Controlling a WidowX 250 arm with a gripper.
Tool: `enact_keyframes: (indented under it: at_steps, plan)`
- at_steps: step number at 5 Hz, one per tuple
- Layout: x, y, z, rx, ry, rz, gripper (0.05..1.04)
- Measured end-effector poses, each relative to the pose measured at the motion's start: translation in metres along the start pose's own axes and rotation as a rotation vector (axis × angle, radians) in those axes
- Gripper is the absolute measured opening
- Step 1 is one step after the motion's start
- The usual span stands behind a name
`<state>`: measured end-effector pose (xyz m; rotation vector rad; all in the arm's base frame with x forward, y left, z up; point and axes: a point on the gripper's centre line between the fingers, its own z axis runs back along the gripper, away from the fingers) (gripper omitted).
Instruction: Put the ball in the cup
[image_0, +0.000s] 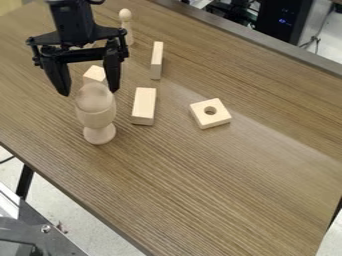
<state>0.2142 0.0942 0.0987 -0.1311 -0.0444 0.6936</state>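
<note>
Surface (200, 170): brown wood grain, set at a slant across the view, carrying the pale pieces.
Frame (50, 230): metal, at the lower left, beyond the near edge.
Pincer (89, 93): points down over the cup's mouth, its two fingers spread wide with nothing gripped; they flank the ball in view, a pose that would suit letting go or taking hold. Their exact height against it I cannot tell.
Ball (95, 95): in the cup, its top rounding above the rim; the bowl presumably cradles it so it won't roll. Being round, it has no long axis and points nowhere.
Cup (97, 119): upright on its foot, long axis vertical, mouth up to receive the ball. The task looks done; a straight lift should avoid knocking it.
Small block (95, 73): just behind the cup, partly hidden.
Peg (126, 25): upright, round-headed, farther back.
Long block (143, 106): right of the cup.
Thin block (157, 60): behind it.
Holed block (210, 113): flat, hole up.
Computer (285, 19): black, beyond the far edge.
</note>
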Motion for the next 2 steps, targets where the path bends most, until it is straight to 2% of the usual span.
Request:
enact_keyframes:
  at_steps: [1,2]
  plan:
    - [0.013,-0.001,0.011,-0.03,-0.045,-0.006,0.996]
    - [0.039,-0.003,0.036,-0.042,-0.153,-0.064,0.996]
